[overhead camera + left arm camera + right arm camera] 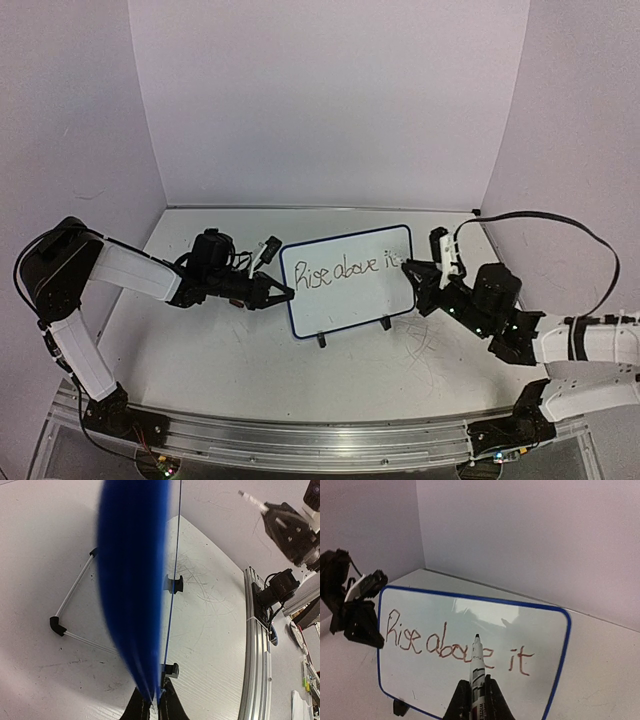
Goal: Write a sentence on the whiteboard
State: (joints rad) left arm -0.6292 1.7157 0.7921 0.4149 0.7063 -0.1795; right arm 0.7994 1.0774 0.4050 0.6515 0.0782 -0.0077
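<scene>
Our marker (476,666), pinched in the right hand (474,696), points ahead at the whiteboard (530,630), where the sentence (440,644) stops at "it". Our left hand (154,706) pinches its left edge.

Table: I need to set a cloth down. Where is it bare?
Bare: between the whiteboard and the front rail, and behind the whiteboard to the back wall. Crowded: both board ends, where the left gripper and right gripper sit.

You are working in a robotics lab test cell. Plain panels (330,100) close in a scuffed white table (230,365) on three sides. The left arm (130,268) and right arm (590,340) are mounted on an aluminium rail (300,440) at its near edge, and a loose black cable (540,213) loops over the right one.
</scene>
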